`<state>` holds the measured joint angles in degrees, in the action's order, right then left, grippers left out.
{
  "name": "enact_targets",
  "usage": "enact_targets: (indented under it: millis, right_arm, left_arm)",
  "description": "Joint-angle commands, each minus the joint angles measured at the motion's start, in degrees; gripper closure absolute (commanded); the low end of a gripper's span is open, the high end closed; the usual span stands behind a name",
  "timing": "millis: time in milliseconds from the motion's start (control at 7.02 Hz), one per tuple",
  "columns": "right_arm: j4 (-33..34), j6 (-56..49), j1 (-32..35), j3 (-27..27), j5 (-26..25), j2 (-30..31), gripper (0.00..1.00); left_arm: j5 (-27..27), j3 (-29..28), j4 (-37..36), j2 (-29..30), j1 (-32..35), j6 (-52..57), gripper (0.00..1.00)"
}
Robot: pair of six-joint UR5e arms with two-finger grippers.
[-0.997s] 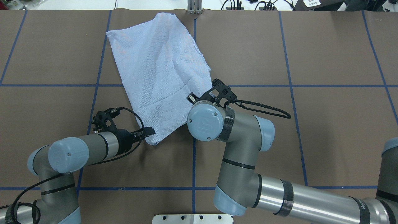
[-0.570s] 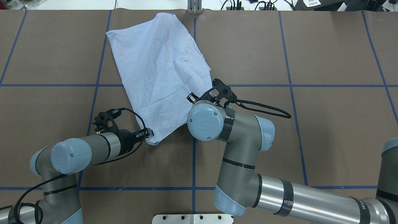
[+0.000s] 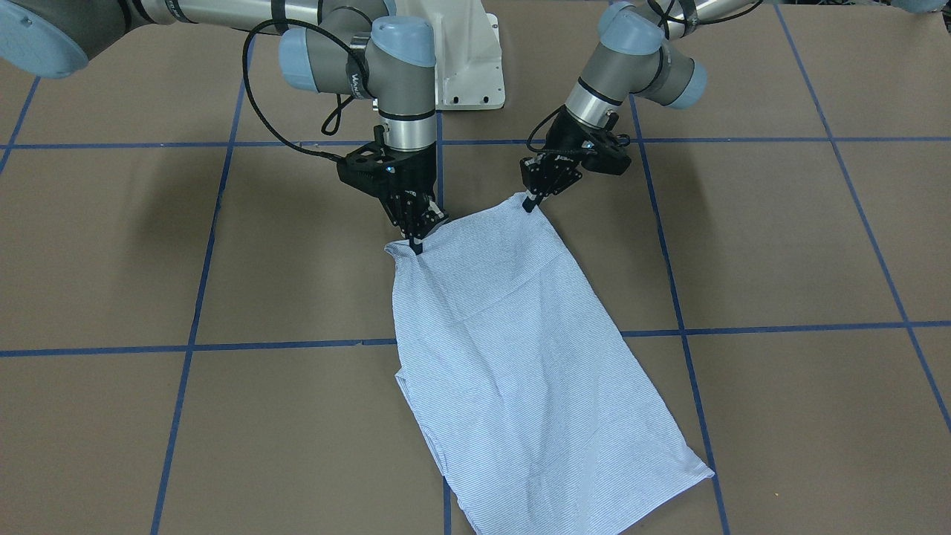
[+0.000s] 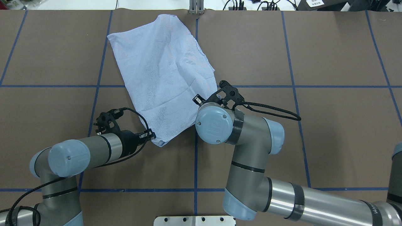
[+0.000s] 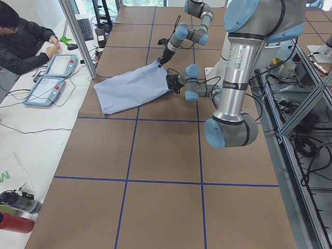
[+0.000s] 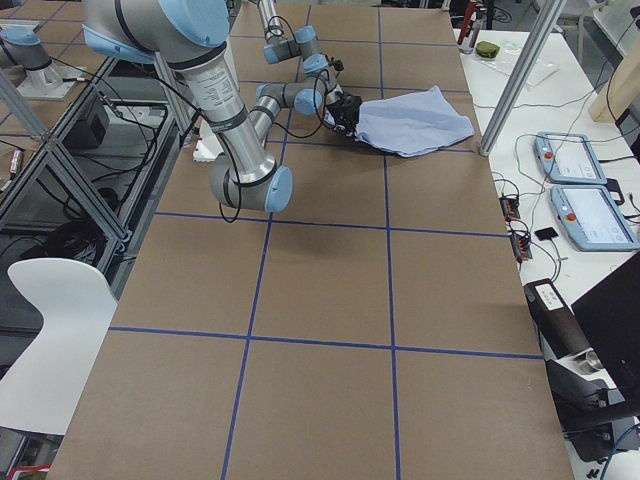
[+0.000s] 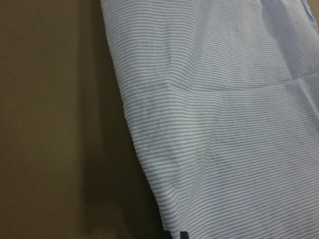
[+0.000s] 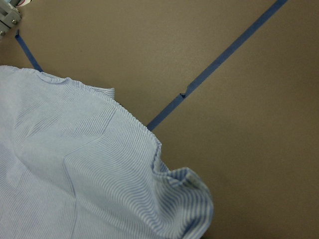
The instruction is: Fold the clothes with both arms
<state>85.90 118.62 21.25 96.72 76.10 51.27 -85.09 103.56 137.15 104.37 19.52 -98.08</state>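
The light blue striped shirt [image 4: 163, 72] lies folded into a long panel, running from the table's far edge toward the robot [image 3: 520, 357]. Its near end is lifted at both corners. My left gripper [image 3: 529, 202] is shut on the corner nearest my left arm [image 4: 152, 135]. My right gripper [image 3: 416, 241] is shut on the other near corner, and in the overhead view its wrist hides it. Only striped cloth [image 7: 224, 124] on brown table fills the left wrist view. A puckered shirt edge [image 8: 184, 199] appears in the right wrist view. Buttons, collar and pocket are hidden.
Blue tape lines [image 4: 195, 163] divide the brown table into squares. The white pedestal base [image 3: 464, 67] stands behind the grippers. A metal post [image 4: 196, 8] rises at the far edge by the shirt. A person [image 5: 23, 36] sits at a side desk with control pendants [image 6: 565, 160].
Both grippers and the shirt's near end have shifted a little to the right and toward the robot. The right wrist moved most. The shirt's far end has slid slightly toward the robot.
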Motion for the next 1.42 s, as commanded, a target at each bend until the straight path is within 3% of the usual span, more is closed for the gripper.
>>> enact_targets:
  millis: [0, 142, 285, 570, 712, 855, 997, 1140, 1282]
  right_arm:
    - [4.67, -1.37, -2.68, 14.90, 0.01, 7.59, 1.00]
    - [12.02, -1.20, -5.49, 23.43, -0.60, 8.58, 1.00]
    - [17.58, -1.02, -9.78, 29.26, -4.78, 8.50, 1.00]
    - [26.90, -0.49, -13.67, 38.50, -5.35, 8.33, 1.00]
    - [29.65, -0.58, -13.78, 40.90, -5.35, 7.98, 1.00]
    - [29.85, -0.75, -12.47, 40.92, -5.27, 7.89, 1.00]
    - [29.85, -1.28, -10.72, 40.40, -5.09, 7.62, 1.00]
    - [29.33, -2.07, -9.66, 37.09, -5.18, 6.92, 1.00]
    - [27.84, -3.81, -7.38, 32.36, -5.18, 4.74, 1.00]
  left_arm:
    - [-1.64, 7.76, -0.39, -1.09, -0.09, -0.09, 1.00]
    - [-2.00, 10.06, -0.40, -1.71, -0.09, -0.10, 1.00]
    - [-2.62, 12.87, -0.57, -2.93, -0.09, -0.10, 1.00]
    - [-5.43, 21.55, -0.66, -8.98, -0.09, -0.10, 1.00]
    - [-7.78, 26.47, -4.23, -10.23, -0.01, -0.01, 1.00]
    - [-9.63, 30.87, -11.92, -8.85, -0.01, -0.01, 1.00]
    - [-11.48, 31.43, -17.74, -4.92, 0.52, 0.08, 1.00]
    - [-11.15, 29.53, -23.02, -1.40, 1.04, 0.78, 1.00]
    - [-11.06, 25.76, -23.85, 0.99, 2.88, 0.87, 1.00]
